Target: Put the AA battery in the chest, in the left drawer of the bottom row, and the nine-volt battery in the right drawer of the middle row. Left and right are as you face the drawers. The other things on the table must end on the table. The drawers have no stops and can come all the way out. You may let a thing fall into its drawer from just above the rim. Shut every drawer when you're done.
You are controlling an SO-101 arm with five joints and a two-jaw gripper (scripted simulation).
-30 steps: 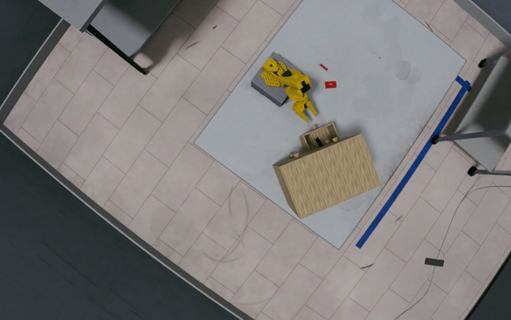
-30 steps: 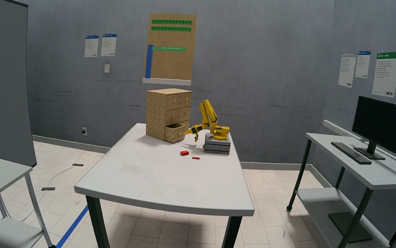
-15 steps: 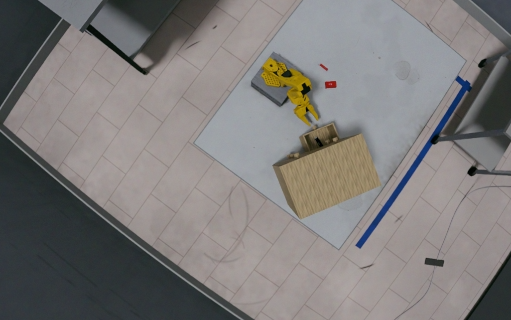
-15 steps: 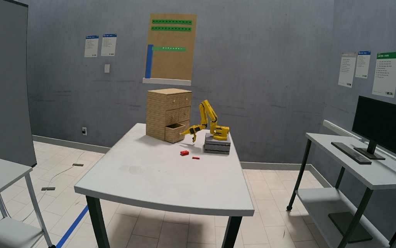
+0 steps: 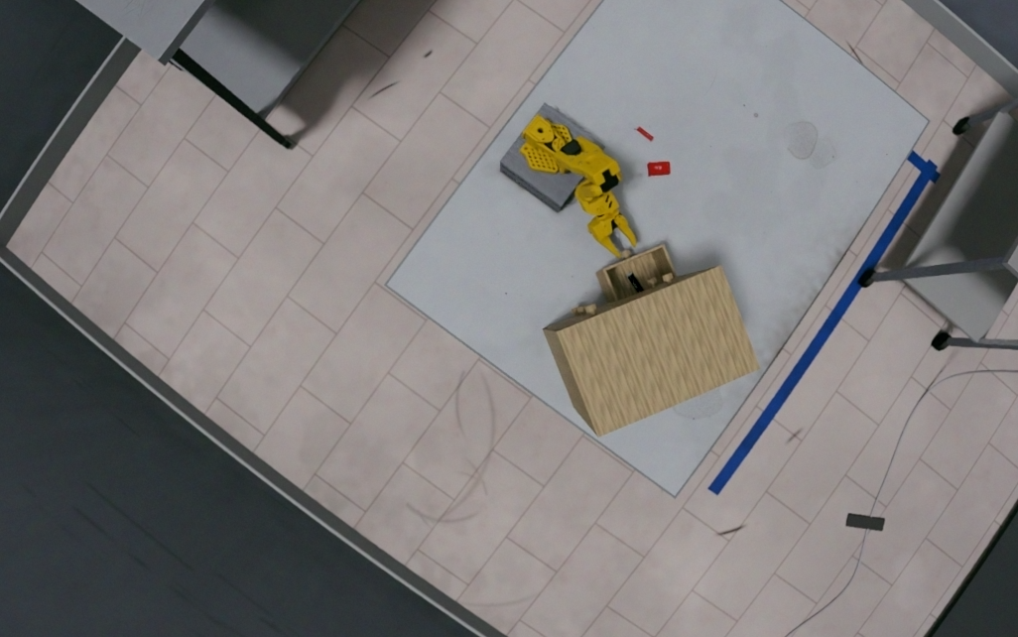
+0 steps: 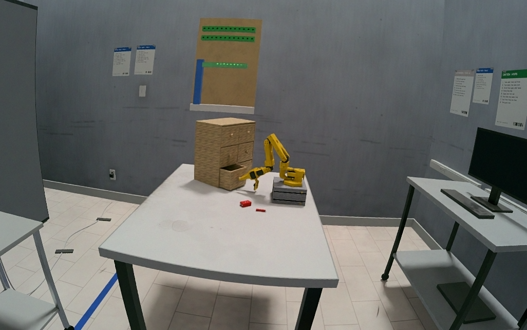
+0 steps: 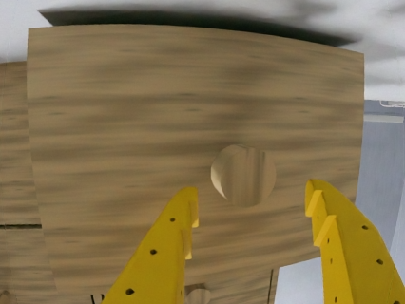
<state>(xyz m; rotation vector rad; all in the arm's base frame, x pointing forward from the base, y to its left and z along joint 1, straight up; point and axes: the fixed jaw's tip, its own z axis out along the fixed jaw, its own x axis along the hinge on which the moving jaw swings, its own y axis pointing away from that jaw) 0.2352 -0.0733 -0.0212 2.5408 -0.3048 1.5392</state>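
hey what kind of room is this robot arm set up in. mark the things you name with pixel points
Probably a lab or workshop: a yellow arm (image 5: 592,161) (image 6: 277,149) stands on a table (image 5: 465,262) (image 6: 217,249), a perforated-strip board (image 6: 229,85) hangs behind, and a monitor (image 6: 501,163) sits on a side bench (image 6: 458,202).

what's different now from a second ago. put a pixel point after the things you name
The gripper (image 5: 628,251) (image 6: 247,184) (image 7: 251,186) has moved toward the chest (image 5: 657,349) (image 6: 207,153), up to the knob (image 5: 626,253) (image 7: 243,176) of the pulled-out drawer (image 5: 647,252) (image 6: 229,180) (image 7: 143,119). Nothing was visibly gripped or let go: its jaws stand apart with the knob showing between them. The drawer, the black item (image 5: 635,283) inside it and both red things (image 5: 658,168) (image 5: 644,133) (image 6: 245,203) (image 6: 260,210) stayed put.
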